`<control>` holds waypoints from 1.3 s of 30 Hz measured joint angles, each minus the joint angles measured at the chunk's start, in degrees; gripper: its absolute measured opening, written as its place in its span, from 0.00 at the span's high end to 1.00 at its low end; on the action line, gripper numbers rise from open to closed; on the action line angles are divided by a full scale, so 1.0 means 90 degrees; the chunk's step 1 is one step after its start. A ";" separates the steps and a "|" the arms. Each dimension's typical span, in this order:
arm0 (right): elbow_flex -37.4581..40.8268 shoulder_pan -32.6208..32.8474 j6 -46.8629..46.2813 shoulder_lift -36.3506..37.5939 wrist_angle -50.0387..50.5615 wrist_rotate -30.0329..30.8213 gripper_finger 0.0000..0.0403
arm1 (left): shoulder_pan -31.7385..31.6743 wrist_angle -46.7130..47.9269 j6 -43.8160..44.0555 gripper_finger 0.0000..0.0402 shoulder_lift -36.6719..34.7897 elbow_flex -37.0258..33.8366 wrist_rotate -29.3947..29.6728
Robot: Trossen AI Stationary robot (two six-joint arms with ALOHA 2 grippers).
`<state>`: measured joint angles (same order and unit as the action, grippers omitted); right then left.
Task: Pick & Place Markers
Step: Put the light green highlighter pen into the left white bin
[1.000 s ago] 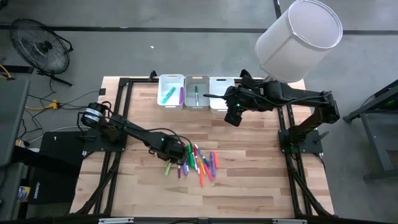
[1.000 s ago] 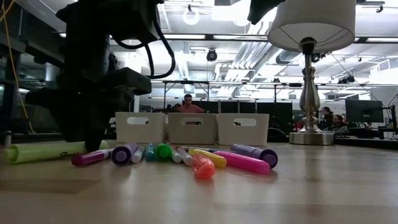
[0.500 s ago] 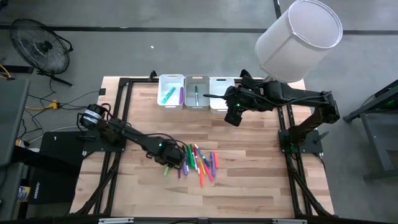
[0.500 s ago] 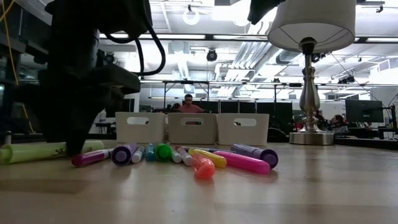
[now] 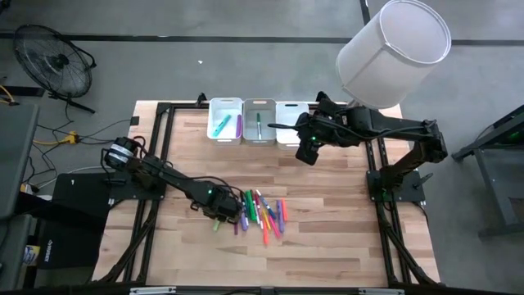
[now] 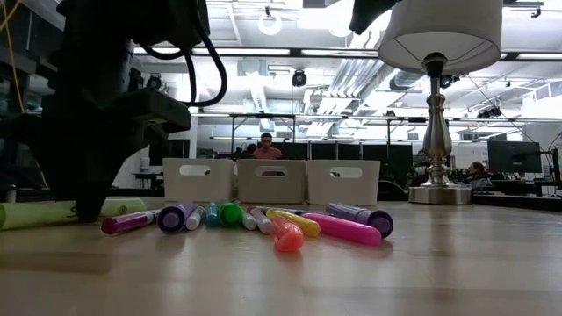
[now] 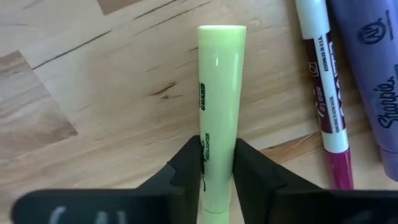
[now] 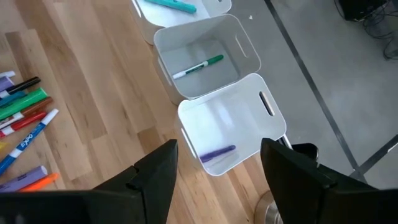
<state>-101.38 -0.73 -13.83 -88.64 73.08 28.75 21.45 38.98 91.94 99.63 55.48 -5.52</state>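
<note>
A yellow-green marker (image 7: 221, 93) lies flat on the wooden table at the left end of a loose row of markers (image 5: 262, 215) in purple, pink, red, orange and green. My left gripper (image 7: 217, 163) points down over it, shut on its barrel; the low view shows this gripper (image 6: 88, 209) as a dark mass over that marker (image 6: 35, 214). My right gripper (image 8: 214, 168) hangs open, high above three white bins (image 5: 260, 121) at the far edge. Those bins hold a teal, a green (image 8: 198, 65) and a purple marker (image 8: 217, 154). My left gripper pinches the yellow-green marker's printed barrel (image 7: 219, 134) between its two fingers, one on each long side, well back from the rounded end (image 7: 222, 34). The fingers come from above, pointing down, and lie across the marker. The marker lies flat on the table.
A lamp with a white shade (image 5: 393, 53) stands at the table's far right, its metal stem (image 6: 436, 105) beside the bins. A dark red marker (image 7: 323, 93) and a purple one (image 7: 373, 81) lie close beside the held one. Bare wood lies toward the near edge.
My left gripper has gone a little toward the table's near and left edges, still pointing down, and stands over the yellow-green marker. That marker has shifted a little to the left; the other markers lie where they were.
</note>
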 joint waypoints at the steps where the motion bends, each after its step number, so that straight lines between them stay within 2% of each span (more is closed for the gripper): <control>1: 0.0000 0.0000 0.0000 0.0000 0.0000 0.0002 0.46 | 0.0001 -0.0002 0.0000 0.87 0.0000 0.0000 0.0030; 21: 0.0000 0.0000 -0.0018 0.0000 0.0008 0.0000 0.46 | 0.0006 -0.0133 -0.0233 0.87 -0.0008 -0.0005 0.0324; 33: 0.0000 0.0005 -0.0173 0.0000 0.0285 -0.0138 0.46 | -0.0064 0.0107 -0.0294 0.87 -0.0746 -0.0027 0.1027; 39: 0.0017 0.0060 -0.0271 -0.0002 0.0310 -0.0224 0.46 | -0.0455 0.0320 -0.0574 0.87 -0.1312 -0.0017 0.1498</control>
<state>-101.23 -0.19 -16.27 -88.66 75.87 26.73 17.35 41.86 86.77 87.83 55.33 7.96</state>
